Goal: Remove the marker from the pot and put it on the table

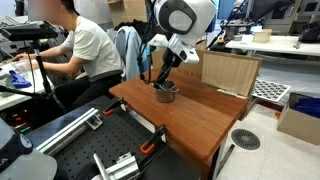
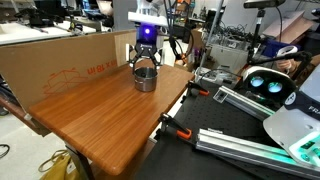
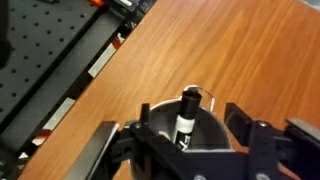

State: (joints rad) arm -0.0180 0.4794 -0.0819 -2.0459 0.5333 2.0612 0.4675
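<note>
The small silver pot (image 1: 167, 94) (image 2: 145, 82) stands on the reddish-brown wooden table (image 1: 205, 118) (image 2: 100, 120) near its far edge. In the wrist view the marker (image 3: 185, 118), with a white body and black cap, leans inside the pot (image 3: 210, 128), its cap resting on the far rim. My gripper (image 3: 172, 127) hangs directly over the pot, open, with one finger on each side of the marker and touching nothing. It also shows in both exterior views (image 1: 163, 80) (image 2: 145, 64) just above the pot.
A cardboard panel (image 1: 226, 72) (image 2: 60, 55) stands along the table's back edge. A black perforated bench (image 1: 90, 140) (image 2: 250, 135) (image 3: 45, 60) with metal rails borders the table. A seated person (image 1: 82, 48) is behind the table's corner.
</note>
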